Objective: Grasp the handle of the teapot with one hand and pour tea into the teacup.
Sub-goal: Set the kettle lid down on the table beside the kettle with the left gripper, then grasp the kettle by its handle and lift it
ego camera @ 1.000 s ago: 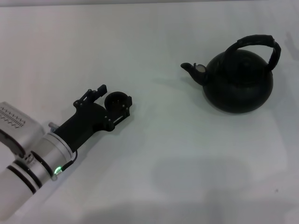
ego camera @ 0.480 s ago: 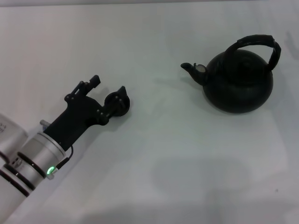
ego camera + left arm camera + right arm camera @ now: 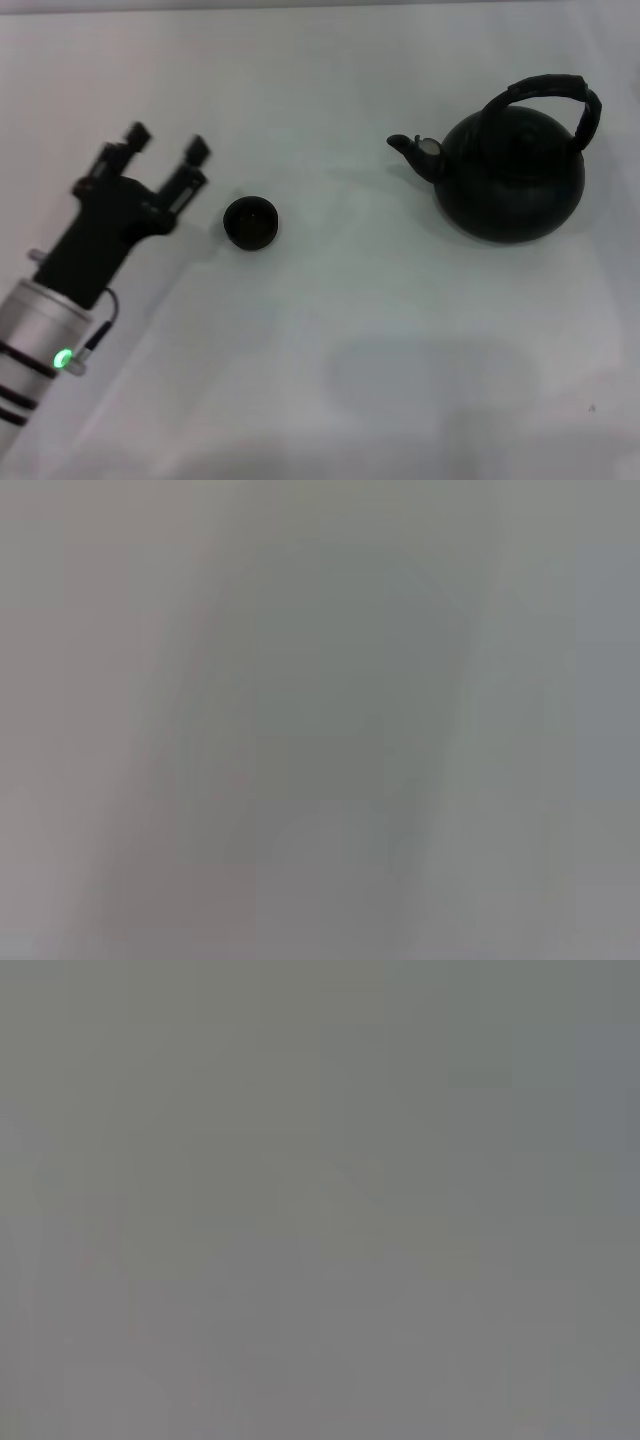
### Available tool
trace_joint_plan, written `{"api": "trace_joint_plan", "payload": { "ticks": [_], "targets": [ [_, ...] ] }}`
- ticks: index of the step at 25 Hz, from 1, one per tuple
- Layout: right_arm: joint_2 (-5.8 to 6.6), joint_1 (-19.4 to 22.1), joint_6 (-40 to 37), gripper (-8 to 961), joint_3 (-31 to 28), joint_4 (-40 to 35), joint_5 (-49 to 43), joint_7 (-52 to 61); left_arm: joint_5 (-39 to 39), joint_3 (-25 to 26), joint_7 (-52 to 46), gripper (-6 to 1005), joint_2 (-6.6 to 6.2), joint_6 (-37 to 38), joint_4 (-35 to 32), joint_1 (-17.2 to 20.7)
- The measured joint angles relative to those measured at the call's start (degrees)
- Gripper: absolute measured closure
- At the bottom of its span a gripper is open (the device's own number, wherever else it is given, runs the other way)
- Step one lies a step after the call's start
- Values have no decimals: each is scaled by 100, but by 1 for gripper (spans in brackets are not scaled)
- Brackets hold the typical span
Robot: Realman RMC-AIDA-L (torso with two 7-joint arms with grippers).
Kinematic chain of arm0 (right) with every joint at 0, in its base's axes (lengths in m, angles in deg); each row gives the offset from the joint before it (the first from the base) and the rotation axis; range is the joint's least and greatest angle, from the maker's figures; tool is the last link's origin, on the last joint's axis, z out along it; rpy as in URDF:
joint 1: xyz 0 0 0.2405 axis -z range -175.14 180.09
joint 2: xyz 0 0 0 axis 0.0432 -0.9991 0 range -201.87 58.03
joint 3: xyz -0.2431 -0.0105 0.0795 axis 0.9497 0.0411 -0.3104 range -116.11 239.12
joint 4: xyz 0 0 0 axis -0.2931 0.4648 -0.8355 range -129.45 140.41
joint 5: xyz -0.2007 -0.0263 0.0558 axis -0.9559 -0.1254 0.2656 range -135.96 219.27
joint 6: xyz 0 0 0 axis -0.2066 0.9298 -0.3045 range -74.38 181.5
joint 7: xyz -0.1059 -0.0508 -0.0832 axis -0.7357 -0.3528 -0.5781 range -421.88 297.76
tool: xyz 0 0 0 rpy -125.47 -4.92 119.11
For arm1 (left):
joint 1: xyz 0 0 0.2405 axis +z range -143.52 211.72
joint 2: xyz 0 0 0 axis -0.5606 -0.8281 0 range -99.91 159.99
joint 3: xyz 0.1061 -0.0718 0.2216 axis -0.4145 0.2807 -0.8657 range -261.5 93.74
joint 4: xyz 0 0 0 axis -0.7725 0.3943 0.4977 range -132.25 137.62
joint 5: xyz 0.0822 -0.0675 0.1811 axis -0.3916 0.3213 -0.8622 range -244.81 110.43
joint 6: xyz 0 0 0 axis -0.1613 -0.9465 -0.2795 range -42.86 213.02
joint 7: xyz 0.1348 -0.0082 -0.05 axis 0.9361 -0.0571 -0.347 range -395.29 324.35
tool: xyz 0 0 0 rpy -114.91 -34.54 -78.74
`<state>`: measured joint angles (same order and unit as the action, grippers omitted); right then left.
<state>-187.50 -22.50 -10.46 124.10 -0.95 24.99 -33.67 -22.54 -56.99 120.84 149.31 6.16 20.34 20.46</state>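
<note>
From the head view, the left pincer [image 3: 166, 143] hangs over the left side of the white tabletop [image 3: 330, 330] with its 2 black fingers [image 3: 193, 152] spread apart and holding nothing; its grey arm runs down to the lower left corner, where a green light glows on the wrist. The teacup [image 3: 250, 222], small, round and dark, stands upright on the tabletop just beside the pincer on its right, apart from the fingers. The teapot [image 3: 512, 175] sits well apart from the cup on the right side, upright, its short spout [image 3: 413, 150] with a pale tip pointing toward the cup. The handle [image 3: 550, 92] arches over the pot's top, ribbed and black, with nothing touching it. The right pincer does not show in this view. The left wrist view gives only a blurred grey surface with faint shading, and nothing can be told from it. The right wrist view is likewise a flat grey field with no thing to make out
</note>
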Motion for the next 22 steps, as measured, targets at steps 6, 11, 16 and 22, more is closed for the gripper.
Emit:
{"api": "trace_joint_plan", "payload": {
  "ticks": [6,11,16,22],
  "targets": [
    [114,364,43,141,367,-505,-365,1175,1102,0,-139,198,-1,-451,-318,315],
    [279,952,121,141,508,-1652,-1401,2155,1749,-1,-363,198,-8,-519,-388,509],
    [602,1350,628,141,470,-3203,-3334,3976,2198,0,-738,197,-10,-521,-607,629],
    [730,1729,733,141,145,-5385,-6745,7082,2495,0,-806,196,-12,-457,-660,667]
  ]
}}
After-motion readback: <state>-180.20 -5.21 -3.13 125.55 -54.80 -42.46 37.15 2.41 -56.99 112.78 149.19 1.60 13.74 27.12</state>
